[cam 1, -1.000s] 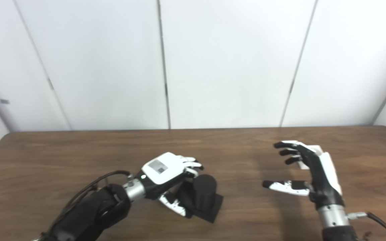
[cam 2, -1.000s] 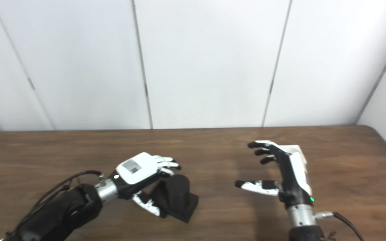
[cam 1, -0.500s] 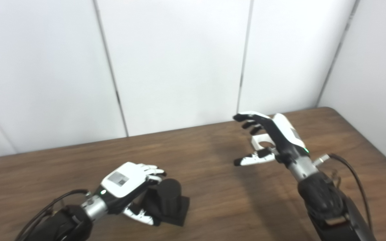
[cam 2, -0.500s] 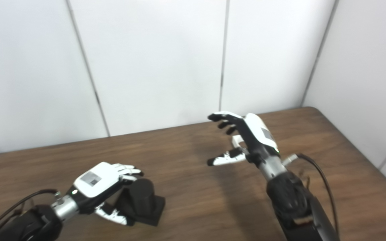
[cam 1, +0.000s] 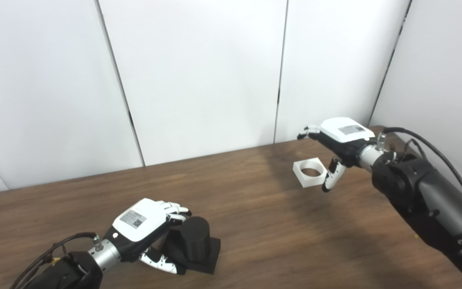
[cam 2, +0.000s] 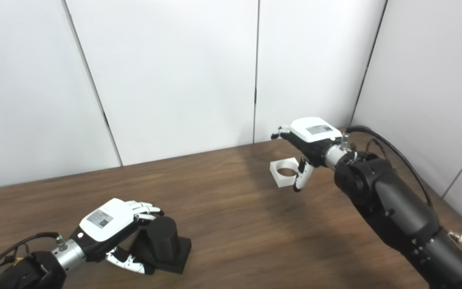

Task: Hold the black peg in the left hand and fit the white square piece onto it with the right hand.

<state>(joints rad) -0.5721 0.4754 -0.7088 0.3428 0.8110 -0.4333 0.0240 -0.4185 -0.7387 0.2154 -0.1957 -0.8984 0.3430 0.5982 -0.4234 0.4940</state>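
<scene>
1. A wooden table [cam 1: 255,208] fills the lower part of the scene, with plain white wall panels behind it.
2. The white square piece [cam 1: 310,173], a flat block with a round hole through its middle, lies flat on the table at the far right, hole facing up.
3. The right hand [cam 1: 337,140] is poised palm down over the piece's right side. Its fingers are spread and reach past the piece's far edge, and the thumb [cam 1: 331,178] hangs down just beside its right edge. The hand is not closed, and I cannot tell whether the thumb touches the piece.
4. The black peg [cam 1: 194,243], a short upright cylinder on a square black base, stands on the table at the near left, well apart from the white piece.
5. The left hand [cam 1: 142,222] comes at the peg from its left, fingers curled over the cylinder's top edge and thumb low by the base. It looks wrapped loosely around the peg rather than clamped tight.
6. Judging from this, the next move turns on the right hand closing across the piece's opposite edges, then carrying it left and toward the robot to the peg.
</scene>
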